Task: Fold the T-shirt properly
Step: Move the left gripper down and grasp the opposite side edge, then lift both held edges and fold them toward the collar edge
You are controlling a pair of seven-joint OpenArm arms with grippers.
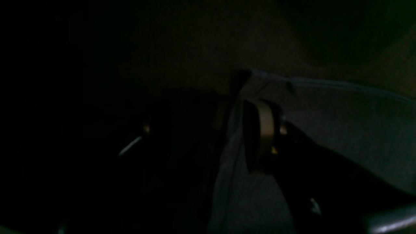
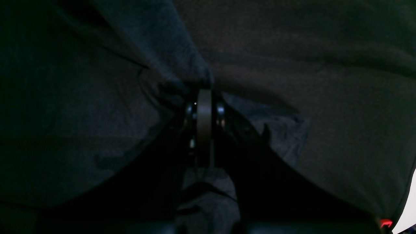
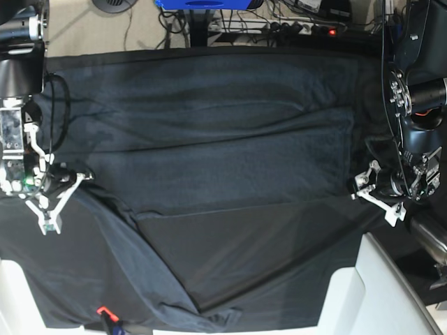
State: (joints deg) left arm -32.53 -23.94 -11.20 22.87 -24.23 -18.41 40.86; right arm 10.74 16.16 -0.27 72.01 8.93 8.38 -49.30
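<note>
While both arms flank it, the T-shirt [image 3: 230, 153] lies spread, dark slate-grey, across the black table cloth [image 3: 293, 279].
Its lower part slants down the right arm's side. The right gripper [image 2: 204, 92] is pinched tight on a bunched fold; the left gripper [image 1: 250, 107] stands partly open, hem draped beside one pad, a detail only the wrist views show.

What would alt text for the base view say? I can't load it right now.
Overhead view: a dark slate-grey T-shirt lies spread over a black table cloth, its lower part creased along diagonal lines. The right claw sits at the shirt's left edge in this view and the left claw at its right edge, with cables on the floor beyond the table.
</note>
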